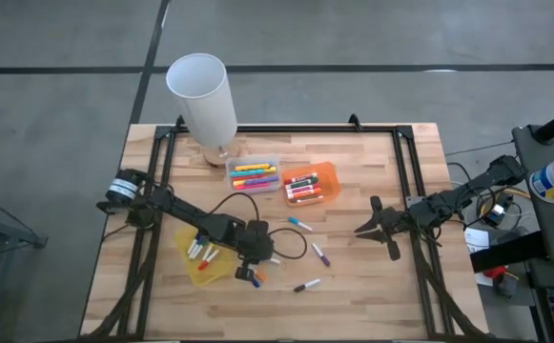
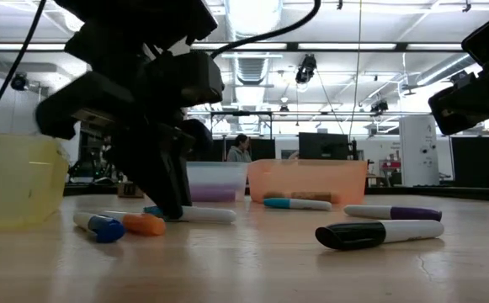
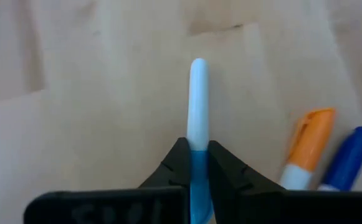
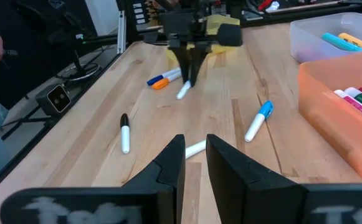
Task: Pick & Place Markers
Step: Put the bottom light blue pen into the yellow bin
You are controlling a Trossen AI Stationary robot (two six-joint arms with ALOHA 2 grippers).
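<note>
Left gripper point(image 3: 195, 163) is down at the table, fingers pinched onto a blue-capped marker point(image 3: 197, 99). It holds the capped end; the white barrel sticks straight out ahead of the fingers, so the marker's long axis runs in line with the gripper's reach, flat on the wood. In the low view the marker looks still in contact with the table, so I'd call it gripped but not lifted.

It sits in the near-left part of the table, just right of the yellow tray point(image 1: 193, 268), which already holds a few markers. The lift-and-carry therefore goes left, and it's short. An orange marker point(image 3: 306, 146) and a blue one point(image 3: 344, 157) lie side by side just beside the held one, apart from it; watch for a nudge on the way up.

Right gripper point(image 4: 195, 163) hovers over the right half with a narrow gap between its fingers, holding nothing. A white marker end point(image 4: 194, 148) lies on the table just past its tips. Left arm is clearly the nearer one to the held marker.

Other loose ones: black-capped point(image 1: 306, 285), purple point(image 1: 321, 254), teal point(image 1: 299, 224), all mid-table between the arms.

Hard to tell:
- The gripped cap is mostly covered by the fingers.
- From above, the left arm's body covers the grip point.
- Counts in the clear point(image 1: 252, 162) and orange point(image 1: 330, 173) far trays aren't readable.
</note>
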